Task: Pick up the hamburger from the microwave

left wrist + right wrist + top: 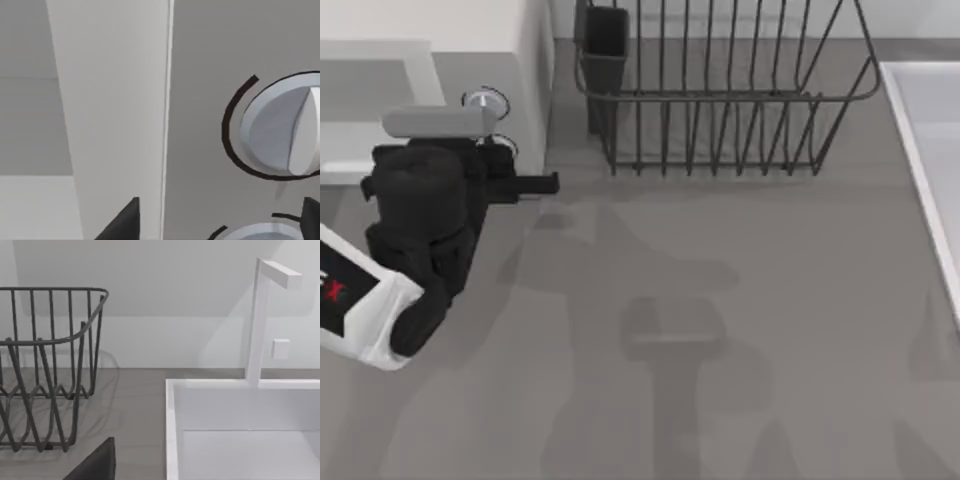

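- From the top view, my left arm sits at the table's point(720, 330) left side, its black wrist pressed up close to the front of the microwave point(510, 60).
- The left end effector point(490, 140) is at the microwave's control panel, beside the two round knobs; one knob point(485, 100) peeks out just past the wrist housing.
- In the left wrist view I am looking almost straight at the white panel: a silver-blue knob point(285, 130) with a dark ring around it, and the rim of a second knob point(260, 232) below it.
- Two dark fingertips point(122, 222) show at the edge of that view, one by the panel's vertical seam and one by the lower knob. They look spread apart with nothing between them, though so little of them shows that I would not swear to it.
- I cannot make out the hamburger from where I am; the grey cavity is not clearly in sight.
- The dark wire dish rack point(720, 110) stands just right of the microwave at the back of the table, with a small dark cup point(605, 40) at its left end.
- A white sink point(930, 150) lies along the table's right edge.
- The right wrist view looks at the rack point(45, 365), the sink point(240, 410) and its white faucet point(260, 315); whether the right end effector point(97, 465) is spread or closed I cannot tell.
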